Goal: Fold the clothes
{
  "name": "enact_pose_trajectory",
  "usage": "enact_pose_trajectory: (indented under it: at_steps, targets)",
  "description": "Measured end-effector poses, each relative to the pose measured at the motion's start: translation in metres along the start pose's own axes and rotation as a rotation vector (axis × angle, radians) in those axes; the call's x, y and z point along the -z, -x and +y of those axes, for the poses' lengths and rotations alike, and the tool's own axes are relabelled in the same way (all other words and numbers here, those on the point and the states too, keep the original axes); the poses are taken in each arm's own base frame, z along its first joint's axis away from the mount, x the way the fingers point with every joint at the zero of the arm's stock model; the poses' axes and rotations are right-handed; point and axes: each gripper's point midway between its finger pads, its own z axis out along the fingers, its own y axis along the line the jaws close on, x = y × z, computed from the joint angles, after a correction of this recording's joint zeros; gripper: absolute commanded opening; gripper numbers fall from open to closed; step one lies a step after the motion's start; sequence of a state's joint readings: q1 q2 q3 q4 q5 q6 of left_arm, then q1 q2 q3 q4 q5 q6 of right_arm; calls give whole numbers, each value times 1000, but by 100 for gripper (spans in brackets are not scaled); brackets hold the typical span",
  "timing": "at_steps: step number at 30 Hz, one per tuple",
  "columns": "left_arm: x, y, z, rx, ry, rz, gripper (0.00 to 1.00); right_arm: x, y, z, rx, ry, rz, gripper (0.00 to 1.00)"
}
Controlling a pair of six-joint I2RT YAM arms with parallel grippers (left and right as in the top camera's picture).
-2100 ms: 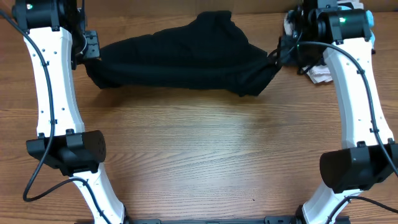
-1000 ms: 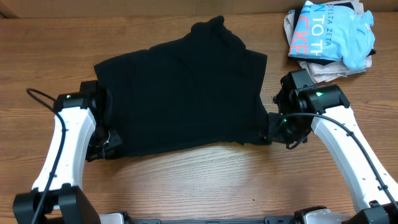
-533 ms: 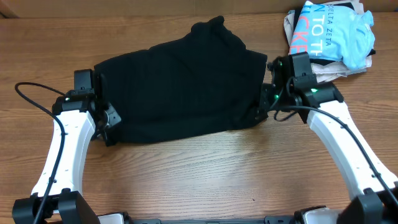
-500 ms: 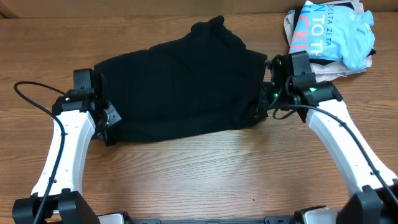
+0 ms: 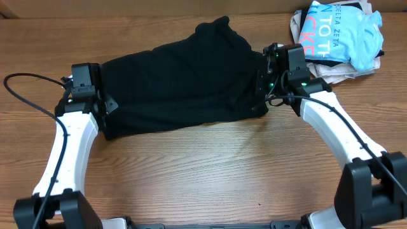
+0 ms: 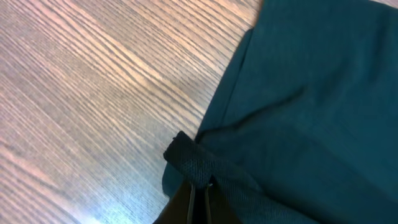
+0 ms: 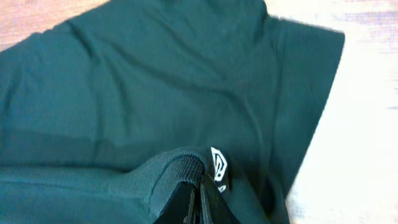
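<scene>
Across the far half of the worktop lies a black garment, spread wide, with one crumpled peak at its far edge. At its left end the left hand is closed on a ribbed hem. Its two fingers are pinched together and the fabric is bunched into a small roll just above them. A flat layer of the same cloth lies beyond it, on bare wood. At the right end the right hand is likewise clamped on a ribbed edge, just beside a small white label sewn to it. That gripped edge sits over the smoother cloth spread beneath. From overhead, each hand sits at a near corner of the garment, one on either side. A pile of clothes, topped by a pale blue shirt with lettering, sits at the far right corner, apart from the black garment. A black cable loops over the worktop left of the left arm.
</scene>
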State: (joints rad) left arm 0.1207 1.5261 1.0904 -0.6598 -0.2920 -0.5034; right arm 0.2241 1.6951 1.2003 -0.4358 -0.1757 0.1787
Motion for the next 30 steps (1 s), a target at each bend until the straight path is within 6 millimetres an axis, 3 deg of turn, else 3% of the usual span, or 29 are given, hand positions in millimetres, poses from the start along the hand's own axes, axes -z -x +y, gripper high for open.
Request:
enact_pose_trajectory:
  at_steps: [7,9,11,12,13,15,16,17,21,25,27,30]
  targets:
    - [-39,8,-13,7,11,-31,5,-38,-6,-10,31,-7,13,5]
    - [-50,12,-18,14,4,-51,11,-44,-7,-12,36,-10,11,9]
    - [-57,16,-23,19,-4,-69,23,-45,-4,-12,40,-8,-1,17]
    - [-59,18,-25,23,-9,-80,34,-45,-2,-11,43,-6,-9,30]
    - [-61,22,-26,29,-13,-94,44,-45,-1,-11,45,-6,-12,53]
    - [-61,27,-29,26,-22,-114,66,-45,-3,-12,48,-10,1,88]
    - [-60,28,-29,20,-23,-117,82,-43,-6,-13,44,-16,20,98]
    - [-60,27,-28,3,-18,-113,100,-42,-9,-14,39,-22,42,100]
    - [-53,14,-18,-78,33,-18,100,-24,-9,-15,13,-48,135,100]
    - [-27,8,-9,-150,76,110,100,5,-4,-21,-32,-81,219,100]
    - [-11,2,-10,-172,53,186,100,17,-11,-23,-54,-90,271,100]
    - [3,-15,-16,-195,-16,292,92,26,-30,-25,-80,-91,349,99]
